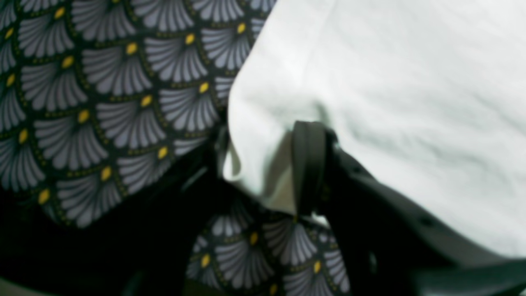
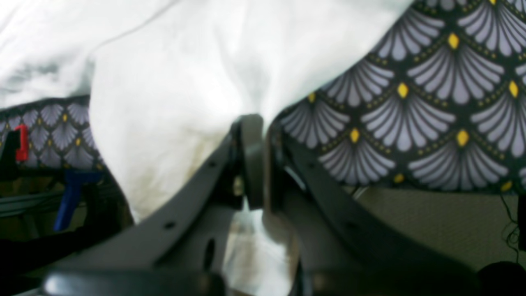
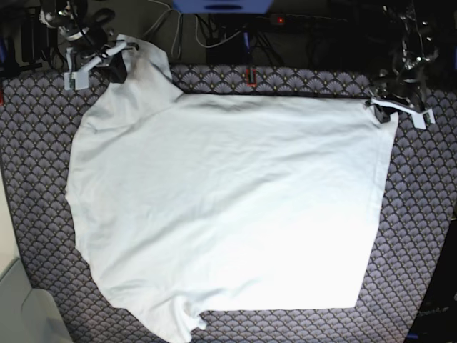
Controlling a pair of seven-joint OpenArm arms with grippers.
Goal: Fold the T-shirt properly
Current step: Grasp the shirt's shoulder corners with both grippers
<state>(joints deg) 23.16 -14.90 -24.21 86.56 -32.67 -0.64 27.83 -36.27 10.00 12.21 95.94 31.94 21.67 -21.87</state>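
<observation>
Only the right claw grips cloth so far: right claw [image 2: 257, 160] is pinched tight on a bunched fold of the plain white, wrinkled short-sleeved cotton T-shirt [image 3: 228, 207], seen in base view at top-left w/ the fabric lifted into a peak; left claw [image 1: 267, 164] is around the shirt's far corner, not yet closed on it, at top-right of base view, one dark finger [image 1: 308, 164] pressed on the hem, jaws partway closed w/ cloth between them. Shirt lies spread across the purple scallop-patterned tablecloth [image 3: 421, 214] covering the bench, mostly flat, a sleeve poking out near the bottom edge. Step in hand looks like taking the far edge to carry it over toward the near edge. To do it well, both claws should prob. lift together & level, keep the edge taut btwn them so no sag or crease forms mid-span, and move at equal pace so the fold line stays straight. Pose: both arms reach to the far side of the bench, wrists angled down at the cloth, right arm's claw a bit higher than the left's, well apart across the shirt's width.
</observation>
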